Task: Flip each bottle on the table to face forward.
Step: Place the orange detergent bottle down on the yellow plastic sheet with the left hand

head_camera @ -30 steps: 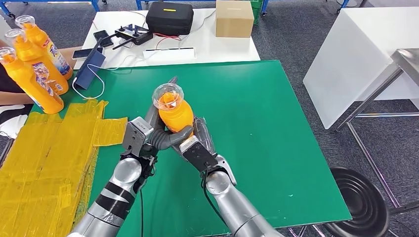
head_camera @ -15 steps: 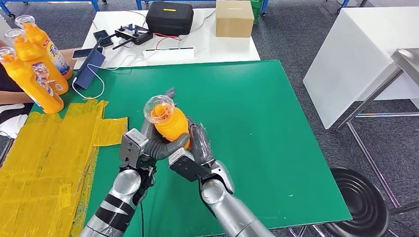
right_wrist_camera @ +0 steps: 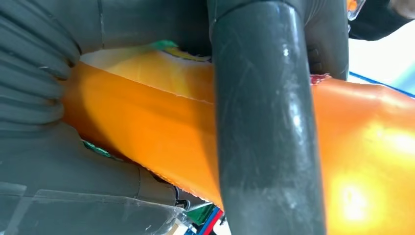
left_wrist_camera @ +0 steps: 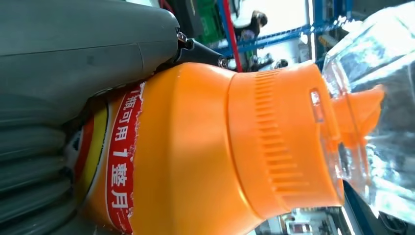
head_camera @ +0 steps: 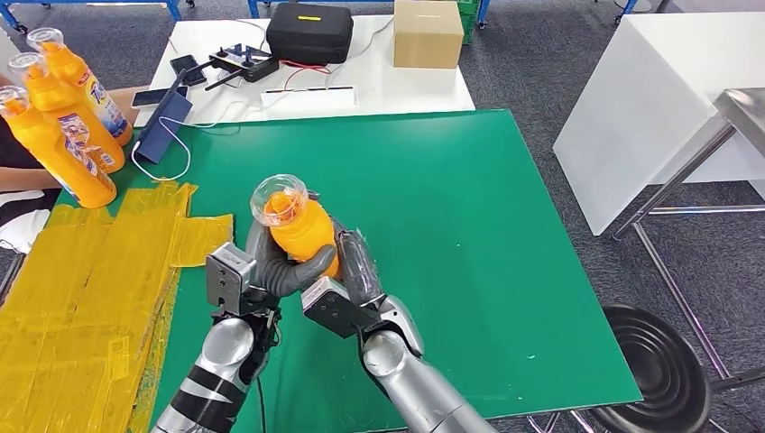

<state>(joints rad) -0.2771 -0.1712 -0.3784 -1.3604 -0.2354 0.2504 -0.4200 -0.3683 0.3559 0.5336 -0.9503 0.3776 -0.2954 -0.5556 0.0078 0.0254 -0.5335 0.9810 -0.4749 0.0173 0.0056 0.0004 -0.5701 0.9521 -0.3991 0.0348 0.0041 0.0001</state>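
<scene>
An orange bottle [head_camera: 302, 236] with a clear cap [head_camera: 278, 199] is held above the green table [head_camera: 469, 234], cap tilted up toward the far left. My left hand [head_camera: 266, 271] wraps its lower body from the left, and my right hand [head_camera: 347, 280] grips it from the right. In the left wrist view the bottle [left_wrist_camera: 205, 152] shows a red label strip and ribbed orange collar. The right wrist view has the orange body [right_wrist_camera: 161, 137] pressed under a dark finger [right_wrist_camera: 264, 127]. Three more orange bottles [head_camera: 63, 126] stand upright at the far left, labels partly showing.
Yellow tape sheets [head_camera: 90, 289] cover the table's left side. A white table behind holds a black case [head_camera: 309, 32], a cardboard box [head_camera: 428, 32], cables and phones. A blue pouch [head_camera: 167, 126] lies at the green table's far left corner. A person's arm [head_camera: 23, 176] rests by the bottles.
Both hands have carried the bottle toward me and to the left, and its cap now leans further left.
</scene>
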